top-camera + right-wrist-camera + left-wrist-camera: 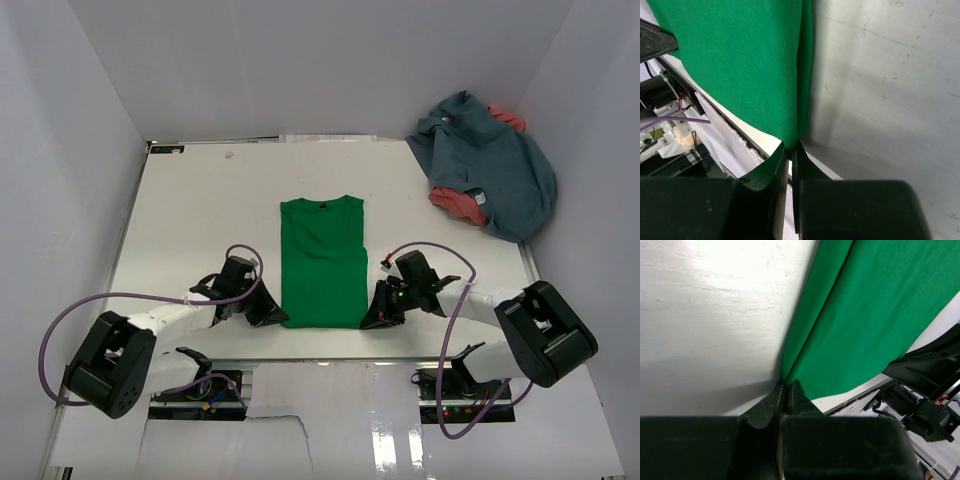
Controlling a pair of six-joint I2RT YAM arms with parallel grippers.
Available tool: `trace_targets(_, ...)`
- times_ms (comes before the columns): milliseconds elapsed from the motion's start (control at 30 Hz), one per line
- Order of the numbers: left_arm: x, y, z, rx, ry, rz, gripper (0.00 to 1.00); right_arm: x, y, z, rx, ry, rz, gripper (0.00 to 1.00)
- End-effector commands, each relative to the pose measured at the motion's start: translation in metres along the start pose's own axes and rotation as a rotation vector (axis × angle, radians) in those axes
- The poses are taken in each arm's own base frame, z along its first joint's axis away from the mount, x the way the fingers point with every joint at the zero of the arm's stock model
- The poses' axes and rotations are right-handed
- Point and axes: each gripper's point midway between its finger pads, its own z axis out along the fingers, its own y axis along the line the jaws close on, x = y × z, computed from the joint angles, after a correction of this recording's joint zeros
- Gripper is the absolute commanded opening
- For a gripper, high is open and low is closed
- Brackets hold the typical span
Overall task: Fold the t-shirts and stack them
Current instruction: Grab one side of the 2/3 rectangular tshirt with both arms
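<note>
Left wrist view shows the left pincer with its two dark fingers pressed together on the near-left corner of the green t-shirt, the cloth's edge running up and away from the tips in a doubled fold. In the right wrist view the right pincer is likewise clamped on the same shirt's near-right corner, where the folded edge narrows to a point between the closed fingertips and the hem sags a little toward the other arm. Beside each grip lies the bare white surface, scuffed and brightly lit. From the top external view, both arms reach inward from the near edge and meet the shirt at its two near corners, left arm on the left, right arm on the right. The shirt lies flat in the middle of the surface as a narrow upright rectangle, sleeves tucked in, collar toward the far side. Well apart from it, in the far right corner against the wall, the slate blue-grey t-shirt sits in a crumpled heap, and the coral red t-shirt shows from under it at the near side and again at the top. Purple cables loop from both arms near their bases.
</note>
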Motion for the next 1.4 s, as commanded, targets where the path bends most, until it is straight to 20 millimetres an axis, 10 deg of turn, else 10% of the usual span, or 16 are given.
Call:
trace_targets(0,0.012,0.028,0.004,-0.077,0.021,-0.008,0.04,-0.006,0.006,-0.002,0.010,-0.005,-0.021,0.08)
trace_targets(767,0.061,0.019,-0.018,-0.017,0.160,-0.027,0.00,0.039,-0.004,-0.029,0.056,0.090,-0.048,0.08)
trace_targets(1367,0.037,-0.039,-0.039,0.070,0.138,-0.022,0.00,0.007,0.046,-0.047,-0.004,0.051,-0.145,0.08)
